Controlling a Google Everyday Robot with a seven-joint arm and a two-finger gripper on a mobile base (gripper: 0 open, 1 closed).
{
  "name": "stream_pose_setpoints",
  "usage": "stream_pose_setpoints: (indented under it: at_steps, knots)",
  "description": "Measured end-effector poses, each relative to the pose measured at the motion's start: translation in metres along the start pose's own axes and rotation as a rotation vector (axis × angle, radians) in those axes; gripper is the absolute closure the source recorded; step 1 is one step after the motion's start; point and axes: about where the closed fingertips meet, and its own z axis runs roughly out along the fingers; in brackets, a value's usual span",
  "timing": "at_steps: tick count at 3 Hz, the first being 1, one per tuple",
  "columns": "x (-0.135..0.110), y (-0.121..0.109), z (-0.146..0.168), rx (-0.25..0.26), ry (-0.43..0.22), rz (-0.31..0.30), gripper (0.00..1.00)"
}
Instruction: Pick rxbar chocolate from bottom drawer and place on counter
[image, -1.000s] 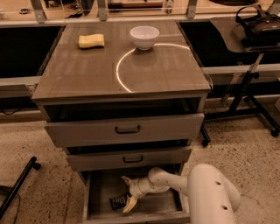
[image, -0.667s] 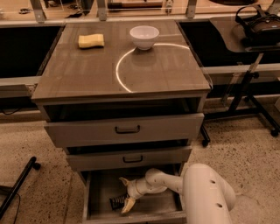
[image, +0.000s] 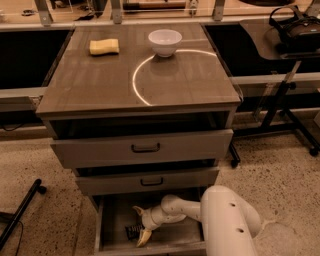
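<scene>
the bottom drawer (image: 112, 220) stands pulled far out at floor level, with its left wall and front lip framing a shallow box. the middle drawer (image: 150, 181) juts out just above its back half, so the only open way in is from the front and above. the top drawer (image: 142, 148) is also partly out, leaving a dark gap under the counter (image: 100, 85).

the gripper (image: 138, 226) is down inside the bottom drawer, left of centre, at the end of a white arm (image: 227, 220) that reaches in from the right. its two pale fingers (image: 144, 238) are spread apart and grasp nothing. the rxbar chocolate (image: 131, 231) lies flat on the drawer floor, a small dark bar lying in the gap between the fingers near the tips; i cannot tell whether either finger touches it.

up on the counter, a yellow sponge (image: 104, 46) sits near the back left and a white bowl (image: 165, 41) near the back middle, partway along a bright light arc (image: 142, 75). the front half of the wood-grain top is bare.

speckled floor (image: 280, 175) runs all round the cabinet. a black stand leg (image: 22, 212) lies to the left, and a dark side table (image: 285, 35) on black legs stands to the right.

against the frame a second ago, the arm and gripper have edged a little to the left, closer over the bar. the bar lies where it did.
</scene>
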Motion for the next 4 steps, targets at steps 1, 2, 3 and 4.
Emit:
stream_pose_setpoints:
  at_steps: [1, 2, 3, 4]
  knots:
    - [0.005, 0.003, 0.010, -0.024, 0.002, 0.004, 0.00]
    - [0.009, 0.004, 0.018, -0.048, 0.001, 0.011, 0.14]
    - [0.013, 0.006, 0.022, -0.064, 0.000, 0.013, 0.39]
    - [0.012, 0.006, 0.021, -0.070, -0.001, 0.011, 0.63]
